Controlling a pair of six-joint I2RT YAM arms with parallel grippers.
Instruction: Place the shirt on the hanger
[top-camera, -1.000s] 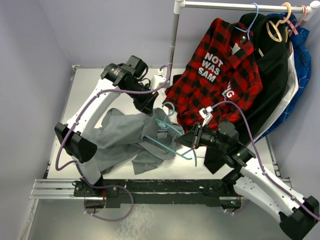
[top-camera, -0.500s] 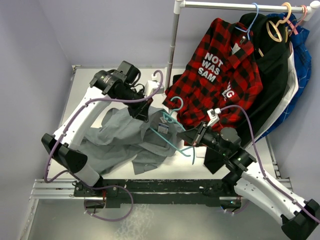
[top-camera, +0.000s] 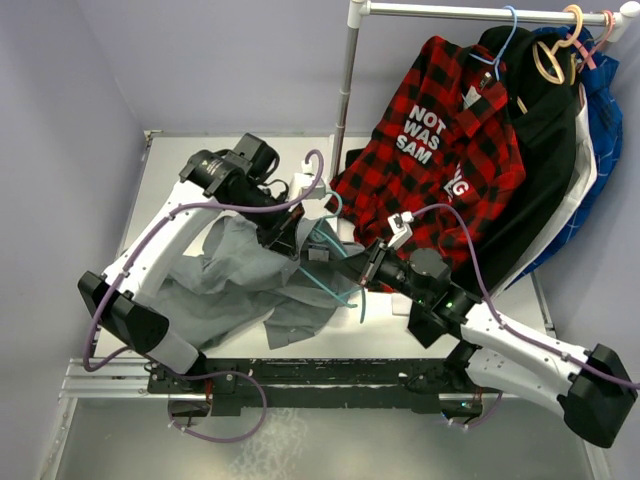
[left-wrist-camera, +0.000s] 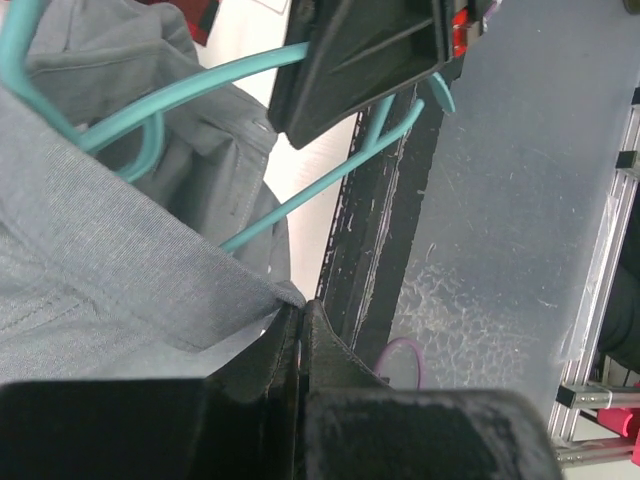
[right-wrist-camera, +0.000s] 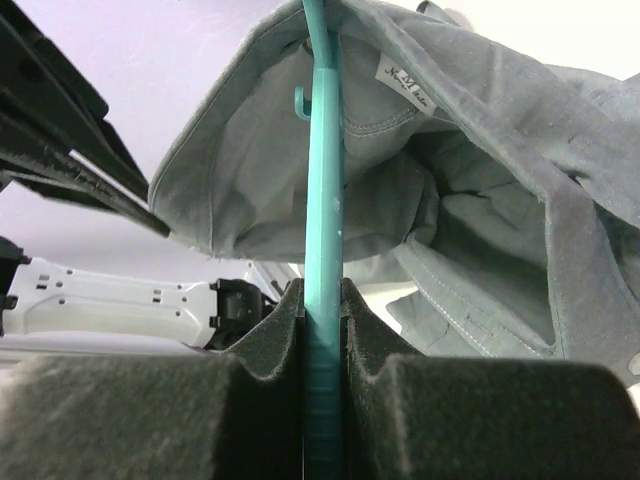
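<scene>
Reaching inward, left pincer (left-wrist-camera: 300, 318) clenched on the shirt (left-wrist-camera: 100, 250), right pincer (right-wrist-camera: 322, 296) gripping the hanger (right-wrist-camera: 322, 170).

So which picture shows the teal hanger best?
The top view: the hanger shows its hook and sloping bars, partly in the grey shirt. The right wrist view sees it edge-on, squeezed in the right gripper. The left wrist view shows only some bars and curved parts.
</scene>
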